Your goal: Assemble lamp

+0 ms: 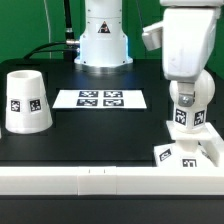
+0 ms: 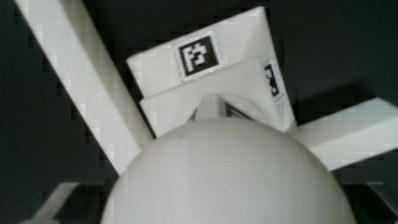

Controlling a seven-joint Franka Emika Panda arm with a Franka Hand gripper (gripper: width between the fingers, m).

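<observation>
Three white lamp parts show. The bulb [image 1: 181, 108] stands upright directly under the hand [image 1: 183, 92], its round head up at the fingers and its tagged stem reaching down to the square stepped base [image 1: 186, 154]. The base lies on the black worktop [image 1: 100, 135] just below the hand, hard against the white rail [image 1: 100, 181] that runs along the near edge, with tags on its top and side faces. In the wrist view the bulb's rounded head [image 2: 222, 170] fills the foreground, and beyond it the base [image 2: 214, 65] shows a tag on its top face and another on its side; whether the stem is fully seated in the base cannot be told. The fingers sit on either side of the bulb's head and seem to be clasping it, though the contact itself is not clear in either view.

The conical shade [image 1: 26, 101] stands well away from the hand, at the exterior view's left, wide end down on the worktop, two tags facing the camera. Between shade and hand, farther back, lies the marker board [image 1: 100, 98], flat, with its two rows of tags. Behind it rises the arm's white pedestal [image 1: 103, 40].
</observation>
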